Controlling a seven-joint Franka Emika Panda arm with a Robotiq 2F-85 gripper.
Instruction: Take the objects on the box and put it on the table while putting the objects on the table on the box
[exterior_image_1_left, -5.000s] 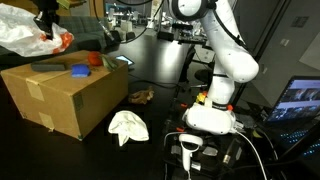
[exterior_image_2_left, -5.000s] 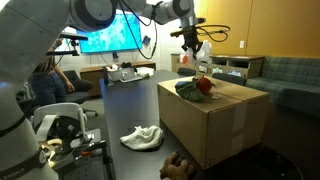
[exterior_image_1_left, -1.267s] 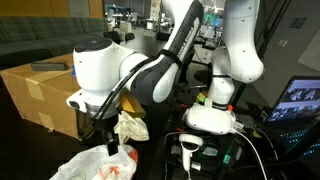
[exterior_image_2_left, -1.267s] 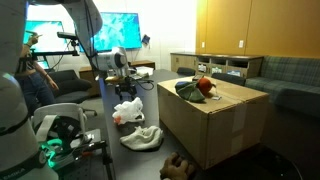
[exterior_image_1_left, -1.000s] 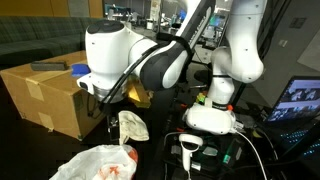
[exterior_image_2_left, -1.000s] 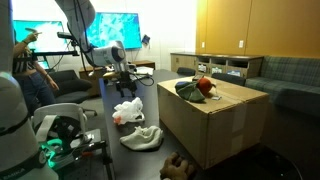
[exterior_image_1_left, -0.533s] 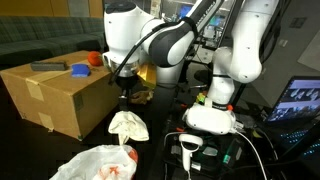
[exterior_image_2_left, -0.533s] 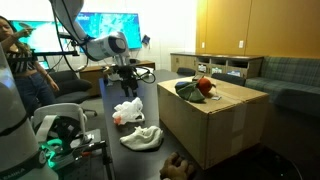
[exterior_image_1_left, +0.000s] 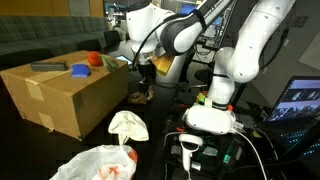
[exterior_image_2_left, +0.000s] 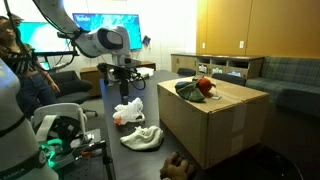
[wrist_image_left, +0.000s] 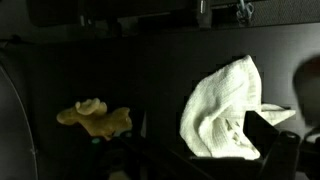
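Gripper (exterior_image_2_left: 126, 82) hung above the table (exterior_image_1_left: 165, 108), its jaws wide apart and with nothing between them. The box (exterior_image_1_left: 60, 100) stood on the table, with a blue item (exterior_image_1_left: 80, 70) and an orange item (exterior_image_1_left: 95, 58) on top. A white cloth (exterior_image_1_left: 128, 125) and a crumpled plastic bag (exterior_image_1_left: 98, 162) lay near the box.

The white bag (exterior_image_1_left: 90, 165) runs off the bottom edge (its red contents too blurred to name).

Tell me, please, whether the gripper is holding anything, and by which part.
Nothing is held: the gripper hangs open and empty above the table.
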